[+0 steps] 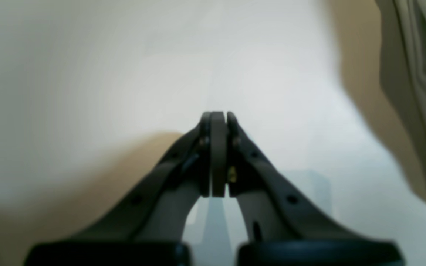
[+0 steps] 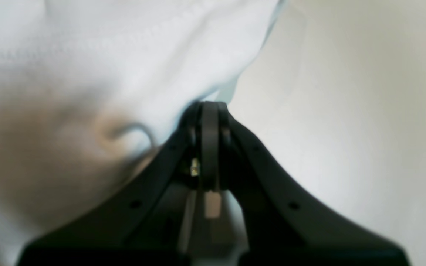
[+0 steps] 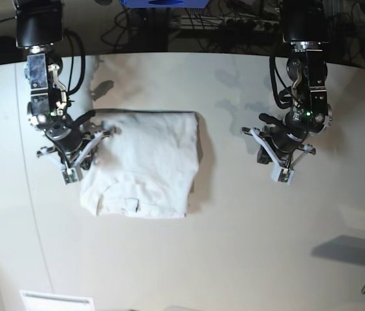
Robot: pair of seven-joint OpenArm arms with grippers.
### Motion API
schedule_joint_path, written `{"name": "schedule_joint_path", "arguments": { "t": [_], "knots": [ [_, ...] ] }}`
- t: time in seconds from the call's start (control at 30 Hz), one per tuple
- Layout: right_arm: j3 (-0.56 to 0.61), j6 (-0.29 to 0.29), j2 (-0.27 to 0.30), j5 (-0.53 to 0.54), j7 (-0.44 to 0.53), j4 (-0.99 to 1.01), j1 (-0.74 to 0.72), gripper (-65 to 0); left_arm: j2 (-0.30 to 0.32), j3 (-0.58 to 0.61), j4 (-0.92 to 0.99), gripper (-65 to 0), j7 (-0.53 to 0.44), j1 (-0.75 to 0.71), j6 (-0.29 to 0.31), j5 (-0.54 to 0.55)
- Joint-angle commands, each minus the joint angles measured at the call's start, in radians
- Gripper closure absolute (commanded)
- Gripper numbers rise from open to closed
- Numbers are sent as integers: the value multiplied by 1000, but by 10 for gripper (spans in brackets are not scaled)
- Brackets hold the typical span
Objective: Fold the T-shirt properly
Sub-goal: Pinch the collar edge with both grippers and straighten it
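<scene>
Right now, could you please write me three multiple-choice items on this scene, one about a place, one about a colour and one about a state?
1. Where does the T-shirt lie on the table in the base view?
A. left of centre
B. at the far right edge
C. hanging off the front edge

2. What colour is the T-shirt?
A. red
B. white
C. black

3. How do the jaws of the left gripper stand?
A. wide open
B. shut on the T-shirt
C. shut, holding nothing

Answers:
1. A, since the cloth lies near the right gripper on that view's left side.
2. B, since the cloth is plain white in the base and right wrist views.
3. C, since the left wrist view shows the fingers pressed together over bare table.
</scene>
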State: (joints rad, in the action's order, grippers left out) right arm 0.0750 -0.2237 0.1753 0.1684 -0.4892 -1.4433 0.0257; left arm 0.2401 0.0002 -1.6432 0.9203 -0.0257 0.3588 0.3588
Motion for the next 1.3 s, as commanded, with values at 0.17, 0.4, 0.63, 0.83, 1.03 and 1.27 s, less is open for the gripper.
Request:
{"name": "schedule_joint_path", "arguments": {
  "t": [0.17, 0.4, 0.63, 0.83, 1.03, 1.27],
  "knots": [
    [-4, -3, 0, 3, 10, -21, -11, -9, 9, -2, -19, 0, -19, 13, -1, 1],
    [-2, -10, -20, 3, 8, -38, -8, -9, 5, -2, -19, 0, -19, 14, -1, 6],
    [79, -1, -20, 3, 8, -46, -8, -9, 8, -2, -19, 0, -19, 14, -1, 6],
    [134, 57, -21, 3, 10, -49, -10, -9, 9, -2, -19, 0, -19, 14, -1, 4],
    [142, 62, -21, 4, 10, -49, -11, -9, 9, -6, -18, 0, -19, 14, -1, 1],
    [144, 59, -41, 6, 8, -50, -11, -9, 9, -2, -16, 0, -19, 16, -1, 3]
  ]
}}
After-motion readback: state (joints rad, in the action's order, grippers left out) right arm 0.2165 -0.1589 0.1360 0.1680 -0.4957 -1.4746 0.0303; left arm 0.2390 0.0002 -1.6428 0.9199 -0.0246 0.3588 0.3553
